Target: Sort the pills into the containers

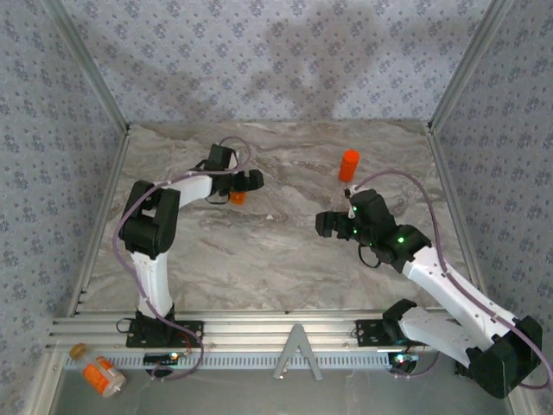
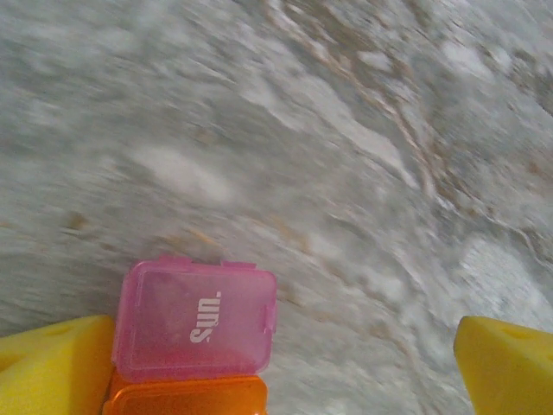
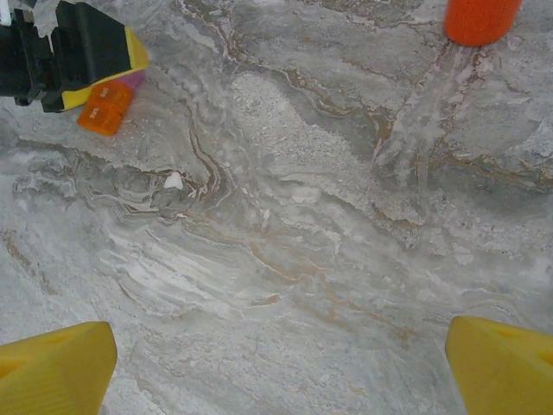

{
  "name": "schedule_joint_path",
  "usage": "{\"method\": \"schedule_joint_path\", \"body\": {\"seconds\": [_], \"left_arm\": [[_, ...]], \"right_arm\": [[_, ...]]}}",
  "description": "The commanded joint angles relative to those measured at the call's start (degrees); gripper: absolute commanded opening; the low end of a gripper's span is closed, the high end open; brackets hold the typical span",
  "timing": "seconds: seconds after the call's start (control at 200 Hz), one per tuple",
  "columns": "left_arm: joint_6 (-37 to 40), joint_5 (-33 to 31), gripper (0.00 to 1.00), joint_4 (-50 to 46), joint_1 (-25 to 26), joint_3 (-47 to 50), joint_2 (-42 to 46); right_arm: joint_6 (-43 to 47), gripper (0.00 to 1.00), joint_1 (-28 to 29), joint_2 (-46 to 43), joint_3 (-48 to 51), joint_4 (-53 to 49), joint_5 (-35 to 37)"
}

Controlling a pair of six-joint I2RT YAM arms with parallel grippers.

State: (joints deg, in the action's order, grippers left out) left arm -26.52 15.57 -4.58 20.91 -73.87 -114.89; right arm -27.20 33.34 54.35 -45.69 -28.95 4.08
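The left tool (image 1: 244, 184) stands wide open and grips nothing. In its wrist view its yellow pads (image 2: 54, 363) sit far apart, with the small pill box (image 2: 194, 333) low in the gap, pressed up against or just beside the pad at the left edge of that view; actual contact cannot be told. The box lies flat on the marble worktop (image 2: 346, 130) with its lids up. Its long axis runs from the orange compartment nearest the wrist to the pink compartment printed "Sun.", and the pink end points away from the wrist. In the top view the box (image 1: 238, 198) lies well to the left of the orange pill bottle (image 1: 348, 164) and a little nearer the arm bases. The bottle stands upright, cap on top, long axis vertical. The right tool (image 1: 333, 224) is also spread fully and empty, hanging over bare worktop near the bottle on its near side, touching nothing. In the right wrist view the bottle (image 3: 480, 19) is at the top right and the box (image 3: 105, 107) at the far left under the left tool (image 3: 82, 54). A small white patch of the marble shows between them, much closer to the box than to the bottle.
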Motion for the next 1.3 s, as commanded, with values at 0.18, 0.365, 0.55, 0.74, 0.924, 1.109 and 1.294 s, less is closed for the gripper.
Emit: {"method": "schedule_joint_path", "body": {"seconds": [0.18, 0.365, 0.55, 0.74, 0.924, 1.109, 1.294], "left_arm": [[-2.76, 3.71, 0.99, 4.56, 6.44, 0.15, 3.09], [-3.33, 4.46, 0.99, 5.23, 11.12, 0.76, 3.26], [-4.74, 6.26, 1.00, 7.28, 13.76, 2.65, 3.75], [-5.55, 4.78, 1.00, 7.98, 13.71, 3.86, 6.26], [-8.43, 0.93, 1.00, 9.59, 9.71, 6.99, 13.82], [-11.43, -7.13, 1.00, 7.11, 4.88, 13.25, 23.07], [-14.80, -10.87, 1.00, 2.89, -0.46, 20.38, 30.23]], "right_arm": [[-0.57, 1.00, -0.27, 1.48, 1.53, 1.71, -0.59], [-0.83, 1.00, -0.34, 1.73, 1.70, 1.09, -0.85], [-0.84, 1.00, -0.65, 2.08, 2.15, 1.41, -1.15], [-1.14, 1.00, -0.85, 3.25, 2.67, 2.58, -2.15], [-0.87, 1.00, -1.33, 8.12, 1.34, 5.41, -4.62], [2.58, 0.98, -1.60, 21.46, -6.98, 8.95, -8.16], [4.50, 0.86, -1.32, 37.47, -20.11, 9.38, -12.52]]}}
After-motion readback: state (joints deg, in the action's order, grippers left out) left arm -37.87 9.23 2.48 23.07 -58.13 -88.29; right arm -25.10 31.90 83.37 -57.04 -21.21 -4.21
